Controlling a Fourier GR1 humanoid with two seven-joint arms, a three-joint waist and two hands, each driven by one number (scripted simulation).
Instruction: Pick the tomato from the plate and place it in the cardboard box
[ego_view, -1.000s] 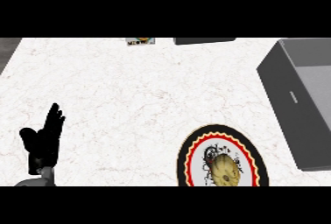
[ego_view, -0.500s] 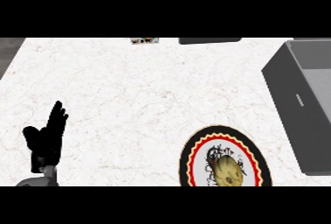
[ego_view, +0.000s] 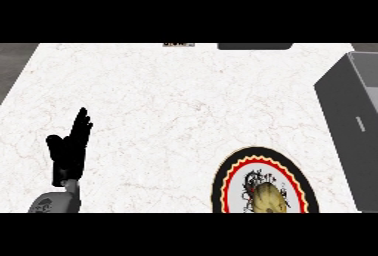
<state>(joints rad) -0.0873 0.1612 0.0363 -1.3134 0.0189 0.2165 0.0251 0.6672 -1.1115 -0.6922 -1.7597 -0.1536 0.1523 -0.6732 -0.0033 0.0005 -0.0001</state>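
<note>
We look steeply down on a white marbled table. At its near right sits a round plate with a black rim, a red and yellow scalloped ring and a dark pattern on its white middle; its near part is cut off by the lower edge of the view. On the plate, toward its near side, lies a yellowish, mottled round thing, the only object there, and we cannot tell from its look that it is a tomato. Along the right edge stands a grey box, open at the top, just beside the plate and to its far right. At the near left we see our left hand, black, with its fingers straight and pointing away and the thumb held out to the side; it grips nothing and rests well apart from the plate. Our right hand does not show.
</note>
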